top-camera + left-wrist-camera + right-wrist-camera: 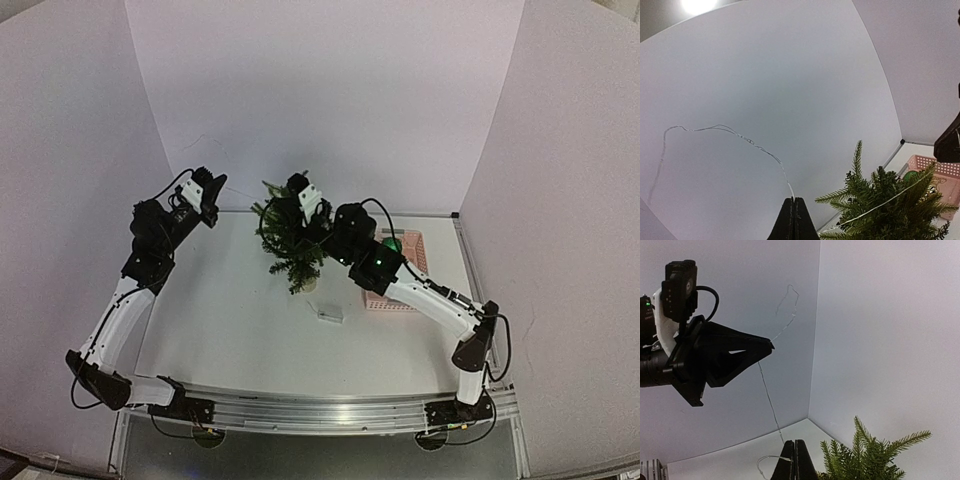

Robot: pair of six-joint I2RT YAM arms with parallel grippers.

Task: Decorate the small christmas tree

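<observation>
The white table (240,340) sits inside a white three-walled enclosure (320,100). The small christmas tree (290,245) stands upright toward the back, near the middle. Both arms are raised beside it, apparently to stretch a thin wire string (767,390) above the branches so it can be laid over them. The left gripper (794,217) is fully closed with the string pinched at its tip. The right gripper (795,455) is likewise closed on the string, just above the treetop. In the left wrist view one length of the string passes in front of the needles. The slack loops loosely against the back wall and looks liable to snag on branch tips. A pink basket (408,262) with a green bauble (392,244) lies to the right, partly under the right arm. A small white box (330,316) rests in front of the tree.
</observation>
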